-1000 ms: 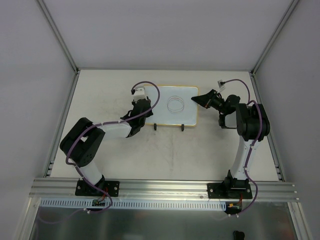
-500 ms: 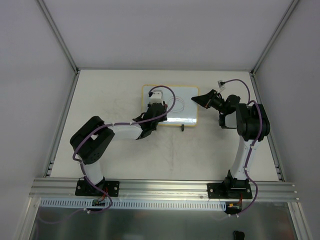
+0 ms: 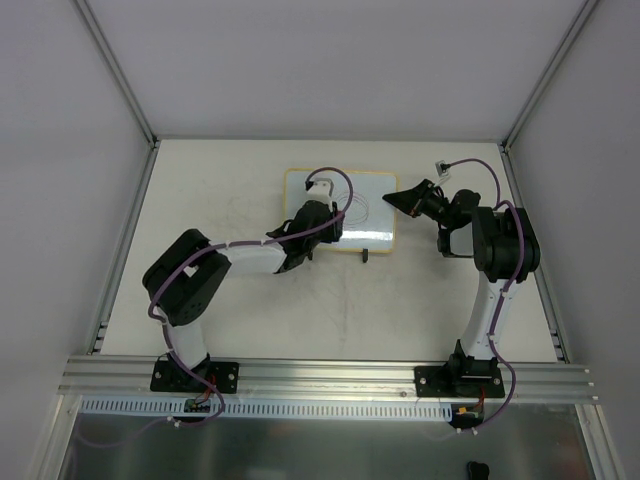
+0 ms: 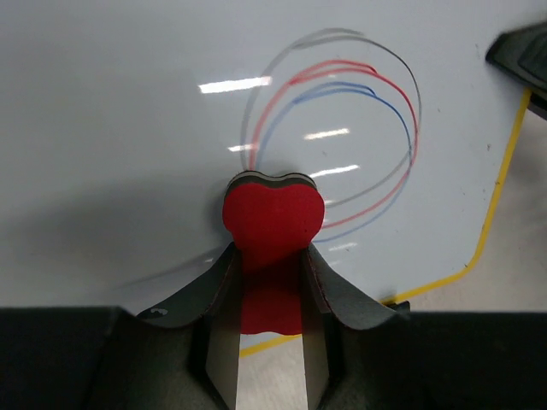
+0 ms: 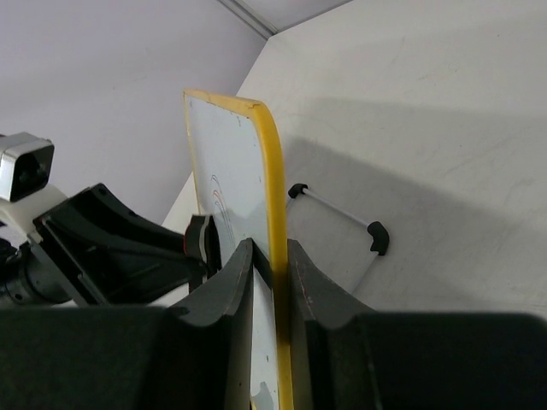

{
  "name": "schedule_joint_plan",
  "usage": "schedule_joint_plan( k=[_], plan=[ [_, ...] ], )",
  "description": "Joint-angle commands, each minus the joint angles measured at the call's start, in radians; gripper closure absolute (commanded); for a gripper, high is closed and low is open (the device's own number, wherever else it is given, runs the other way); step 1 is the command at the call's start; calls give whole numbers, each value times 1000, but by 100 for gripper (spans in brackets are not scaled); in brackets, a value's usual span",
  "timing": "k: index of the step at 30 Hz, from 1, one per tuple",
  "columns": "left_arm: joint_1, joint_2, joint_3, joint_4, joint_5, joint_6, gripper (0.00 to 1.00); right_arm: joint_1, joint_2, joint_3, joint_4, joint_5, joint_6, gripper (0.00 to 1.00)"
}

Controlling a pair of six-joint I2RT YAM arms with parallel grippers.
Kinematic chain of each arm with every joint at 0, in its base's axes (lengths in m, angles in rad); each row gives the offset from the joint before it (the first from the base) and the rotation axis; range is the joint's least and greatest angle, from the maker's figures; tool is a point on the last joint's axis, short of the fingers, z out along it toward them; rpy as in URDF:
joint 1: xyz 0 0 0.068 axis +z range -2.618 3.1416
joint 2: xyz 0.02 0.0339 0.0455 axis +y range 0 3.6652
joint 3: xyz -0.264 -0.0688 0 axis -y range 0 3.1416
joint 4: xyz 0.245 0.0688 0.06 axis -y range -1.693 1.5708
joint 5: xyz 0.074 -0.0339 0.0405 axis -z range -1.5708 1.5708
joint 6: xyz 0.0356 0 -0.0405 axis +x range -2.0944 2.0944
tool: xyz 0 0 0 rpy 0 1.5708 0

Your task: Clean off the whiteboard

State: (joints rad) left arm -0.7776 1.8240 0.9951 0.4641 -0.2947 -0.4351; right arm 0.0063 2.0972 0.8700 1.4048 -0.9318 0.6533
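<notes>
step in hand: wiping, w/ the marks not yet cleared. the whiteboard (image 3: 372,190) is sitting on the table (image 3: 230,300), btwn the two arms, w/ one black foot (image 3: 366,255) showing just below its near edge.

the left end effector (image 4: 269,265) is pinching a red foam eraser (image 4: 273,218), fingers pressed tight on the eraser's lower half. the rounded top is sticking out past the tips and pressing on the whiteboard's glossy face, lower-middle area. in the top view the left end effector (image 3: 325,222) is hovering over the whiteboard's centre-left.

the right end effector (image 5: 269,256) is clamping the whiteboard's yellow frame on its right edge, one finger on each side of the rim, bracing it. top view is showing the same grip at the whiteboard's right side (image 3: 400,200).

the scribble (image 4: 415,128) is looping in grey, red and blue, sitting just up and right of the eraser on the whiteboard. its left end is looking like it's meeting the eraser's top, so prob. only a small bit is getting rubbed off so far.

next move, as i'm judging it: sweeping the eraser up-right across the loops w/ steady pressure, prob. several passes, while the right end effector is holding the rim firm so the whiteboard isn't sliding or tipping. risk: pushing too hard near the whiteboard's edge and shifting it in the grip.
</notes>
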Motion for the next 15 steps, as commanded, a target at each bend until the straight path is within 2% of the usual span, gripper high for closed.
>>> schedule_joint_plan(
  k=[1,9,15],
  plan=[
    [142,5,-53,-130,-86,44,100,9,4,-17,128,7,-41,100],
    [258,-48,-59,-157,-54,78,100,9,3,-17,128,5,-41,100],
    [271,-22,2,-202,-20,108,100,11,3,-19,128,2,-41,100]
  ],
)
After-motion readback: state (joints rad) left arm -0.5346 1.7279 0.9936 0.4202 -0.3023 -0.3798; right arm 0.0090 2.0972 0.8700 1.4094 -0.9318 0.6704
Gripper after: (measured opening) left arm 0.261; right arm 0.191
